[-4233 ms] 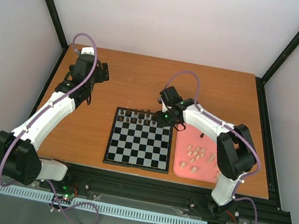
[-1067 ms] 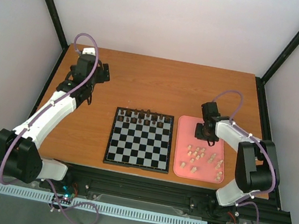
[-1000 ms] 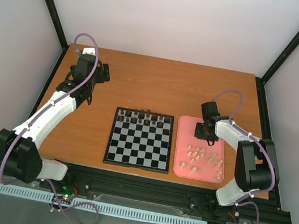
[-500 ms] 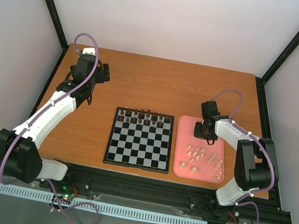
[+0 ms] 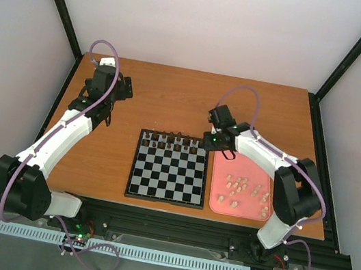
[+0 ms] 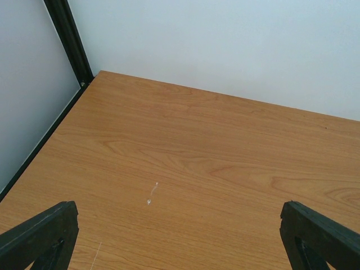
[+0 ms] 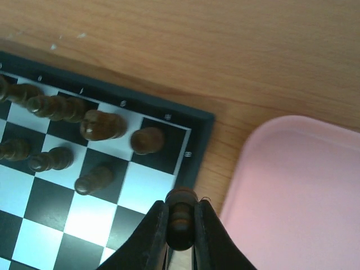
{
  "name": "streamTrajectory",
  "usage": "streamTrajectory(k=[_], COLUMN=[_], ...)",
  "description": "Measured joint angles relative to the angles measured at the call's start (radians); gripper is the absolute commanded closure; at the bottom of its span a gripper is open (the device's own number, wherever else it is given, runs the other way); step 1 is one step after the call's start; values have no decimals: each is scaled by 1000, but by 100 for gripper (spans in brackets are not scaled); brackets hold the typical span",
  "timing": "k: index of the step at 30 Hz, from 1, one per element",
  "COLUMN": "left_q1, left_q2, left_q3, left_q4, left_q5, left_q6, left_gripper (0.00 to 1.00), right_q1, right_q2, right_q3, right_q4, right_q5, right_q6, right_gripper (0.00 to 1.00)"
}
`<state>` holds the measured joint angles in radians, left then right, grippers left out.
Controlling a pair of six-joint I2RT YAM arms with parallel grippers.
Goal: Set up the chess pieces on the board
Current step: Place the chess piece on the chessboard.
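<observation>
"Pinching something, is it, that right claw (image 5: 213, 140)?"

"Yes. Its two fingers are pressed on one dark chess piece (image 7: 181, 220). It hangs at the far right corner of the board (image 5: 166, 189), just over the edge."

"And the rest?"

"The other dark pieces (image 5: 172, 143) stand in the board's two far rows. The pale pieces (image 5: 244, 187) lie in a pink tray (image 5: 259, 168) just right of the board."

"What about the left claw (image 6: 180, 242)?"

"It is well off to the far left of the board, spread wide above the wooden table (image 6: 197, 140)."
</observation>
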<state>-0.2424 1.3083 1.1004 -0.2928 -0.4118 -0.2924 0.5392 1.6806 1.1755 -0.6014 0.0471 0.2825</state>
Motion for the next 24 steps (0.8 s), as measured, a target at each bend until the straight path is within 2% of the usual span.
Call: streamTrajectory(k=[8, 24], left_q1=[0, 0], left_q2=[0, 0], left_q3=[0, 0], left_q4=[0, 0], left_q5=[-3, -5], left_q6=[0, 0], left_gripper=[0, 0], right_q1=[66, 68], right_q2=[137, 201], right_q3=[47, 101], right_q4=[-28, -47], right_q5=[-34, -43], right_q6=[3, -6], right_gripper=[93, 92])
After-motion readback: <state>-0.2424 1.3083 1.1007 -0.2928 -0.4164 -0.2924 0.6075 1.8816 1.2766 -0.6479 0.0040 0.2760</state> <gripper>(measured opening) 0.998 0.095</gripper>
